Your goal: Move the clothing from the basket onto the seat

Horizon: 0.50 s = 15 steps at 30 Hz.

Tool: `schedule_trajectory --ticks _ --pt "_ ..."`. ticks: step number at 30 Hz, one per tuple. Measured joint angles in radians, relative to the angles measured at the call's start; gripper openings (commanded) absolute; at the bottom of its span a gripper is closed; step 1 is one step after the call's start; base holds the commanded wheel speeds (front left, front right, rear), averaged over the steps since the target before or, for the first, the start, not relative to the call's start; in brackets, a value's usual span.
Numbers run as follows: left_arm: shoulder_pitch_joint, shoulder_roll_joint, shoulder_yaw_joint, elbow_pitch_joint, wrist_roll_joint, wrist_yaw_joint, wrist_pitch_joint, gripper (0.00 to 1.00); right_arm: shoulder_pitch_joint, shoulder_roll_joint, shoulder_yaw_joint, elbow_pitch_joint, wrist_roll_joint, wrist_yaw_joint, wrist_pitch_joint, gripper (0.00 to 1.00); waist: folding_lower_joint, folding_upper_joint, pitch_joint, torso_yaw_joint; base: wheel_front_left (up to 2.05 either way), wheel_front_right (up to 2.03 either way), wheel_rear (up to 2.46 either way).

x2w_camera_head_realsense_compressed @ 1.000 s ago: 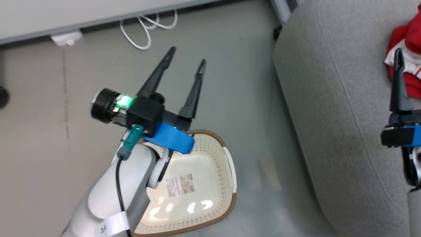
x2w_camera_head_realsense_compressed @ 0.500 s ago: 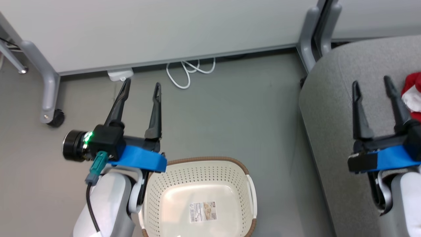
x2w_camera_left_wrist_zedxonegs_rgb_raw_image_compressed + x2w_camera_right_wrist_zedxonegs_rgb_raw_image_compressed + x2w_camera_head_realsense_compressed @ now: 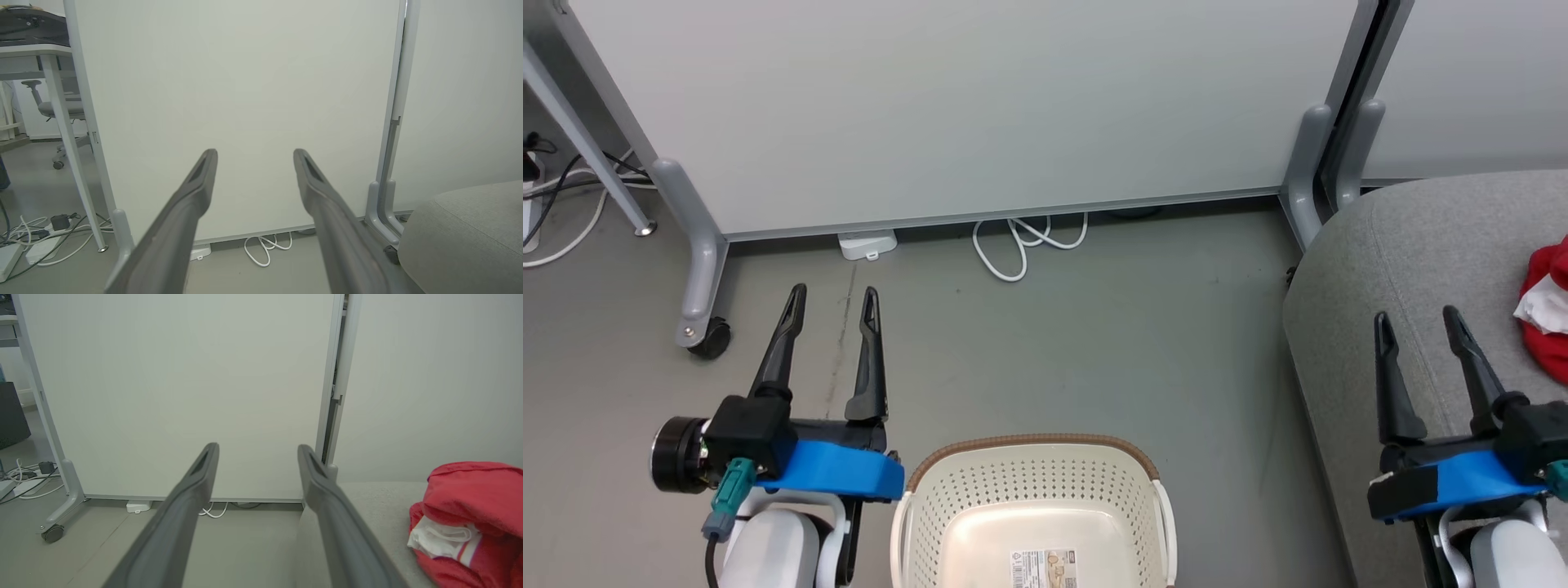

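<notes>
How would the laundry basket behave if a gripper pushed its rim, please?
The laundry basket has perforated plastic walls and a bare bottom, so it is probably light and would slide on the smooth floor. Its walls may flex.
</notes>
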Motion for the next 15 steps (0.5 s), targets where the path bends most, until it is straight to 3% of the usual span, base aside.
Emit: schedule_trajectory --ticks 15 --pt "0.119 -0.028 0.075 -0.011 0.040 -0.047 0.000 1.00 0.103 0.032 -0.038 0.015 0.026 0.000 0.000 1.00 0.0001 0.0000 -0.052 0.025 0.00 0.00 0.00"
